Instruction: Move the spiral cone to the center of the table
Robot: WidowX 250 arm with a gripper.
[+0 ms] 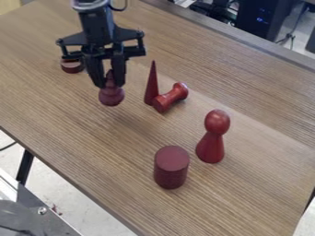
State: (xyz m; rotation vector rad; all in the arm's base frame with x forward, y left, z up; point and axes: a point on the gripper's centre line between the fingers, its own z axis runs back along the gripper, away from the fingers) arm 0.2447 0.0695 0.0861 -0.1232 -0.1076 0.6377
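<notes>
Wood-grained table (73,131), laid slantwise across the view; floor at lower left, black computer case (263,17) at upper right.

Item: spiral cone (111,96), dark red, directly beneath the gripper (109,85). Long axis near upright, in line with the fingers; broad end down, tip up between them. State of gripper: closed on the cone's upper part, pinching it from both sides. Base apparently off the wood, to judge by a faint shadow below and to the right.

Bearing of the goal: the table's centre, as judged, lies toward the lower right of the view; a sideways carry, then a lowering.

Adjacent: slim pointed cone (152,87), standing; spool-shaped piece (171,97), tilted beside it. A low swing might clip either.

Further out: round-headed peg (212,138) and cylinder (172,168), both upright.

Obscured: the spiral cone's tip, by the fingers; short round piece (72,67), its top partly behind the gripper; contact with the table, uncertain.
</notes>
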